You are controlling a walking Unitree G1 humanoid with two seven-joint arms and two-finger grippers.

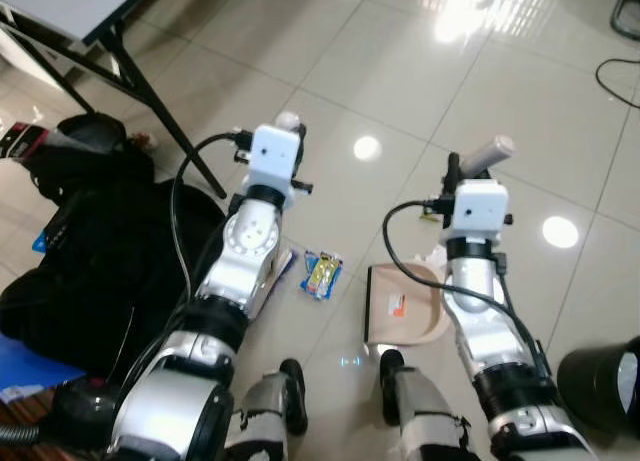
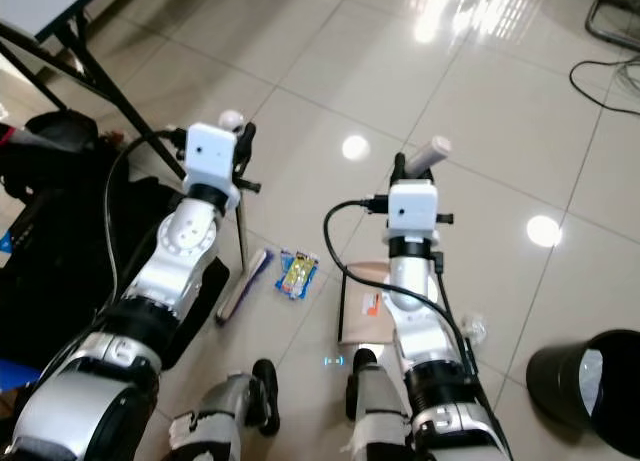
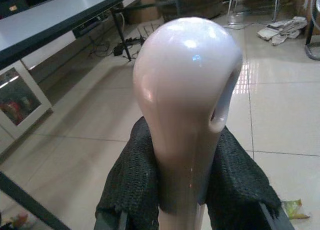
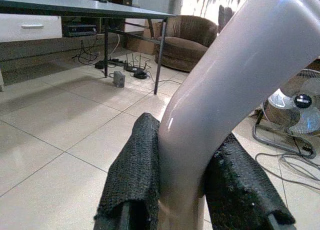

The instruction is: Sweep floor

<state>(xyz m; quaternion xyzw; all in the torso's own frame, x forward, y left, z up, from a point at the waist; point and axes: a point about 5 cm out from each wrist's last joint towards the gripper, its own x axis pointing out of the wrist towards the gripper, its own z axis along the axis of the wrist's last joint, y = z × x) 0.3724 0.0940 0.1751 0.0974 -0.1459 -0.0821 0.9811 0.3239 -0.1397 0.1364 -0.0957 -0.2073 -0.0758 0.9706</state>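
My left gripper (image 3: 184,145) is shut on the pale, rounded top of the broom handle (image 3: 185,80). The thin broom stick runs down to a purple brush head (image 2: 245,281) lying on the tiles by my left leg. On the other side, my right gripper (image 4: 187,162) is shut on the curved white dustpan handle (image 4: 240,75). The beige dustpan (image 1: 405,301) rests on the floor in front of my right foot. A blue and yellow snack wrapper (image 1: 322,274) lies between brush and pan. Crumpled white paper (image 1: 432,256) sits at the pan's far edge.
A black bag (image 1: 90,251) lies heaped at the left under a table with black slanted legs (image 1: 150,91). A black bin (image 1: 600,381) stands at the lower right. A dark cable (image 1: 620,81) loops at the far right. Glossy tiles stretch ahead.
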